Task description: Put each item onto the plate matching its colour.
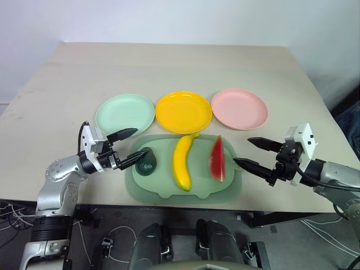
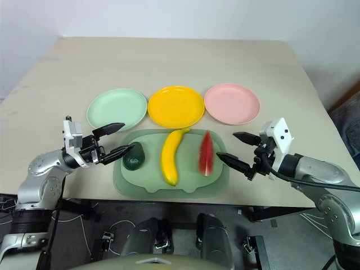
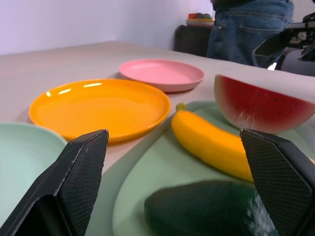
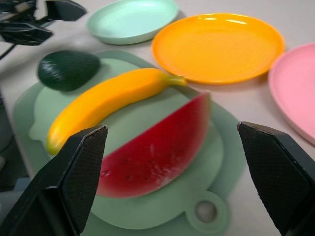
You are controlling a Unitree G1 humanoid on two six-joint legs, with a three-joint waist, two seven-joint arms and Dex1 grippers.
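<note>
On the pale green tray (image 1: 169, 191) lie a dark green avocado (image 1: 147, 163), a yellow banana (image 1: 183, 161) and a red watermelon wedge (image 1: 217, 158), left to right. Behind the tray stand three round plates in a row: mint green (image 1: 125, 113), yellow (image 1: 183, 111) and pink (image 1: 239, 108), all bare. My left gripper (image 1: 133, 146) is open at the tray's left edge, just left of the avocado (image 3: 206, 209). Open too, my right gripper (image 1: 253, 152) hovers at the tray's right edge, pointing at the watermelon (image 4: 157, 152).
The beige table (image 1: 169, 67) stretches bare behind the plates. Its front edge runs just below the tray. A person in jeans (image 3: 248, 29) stands beyond the table's far right side.
</note>
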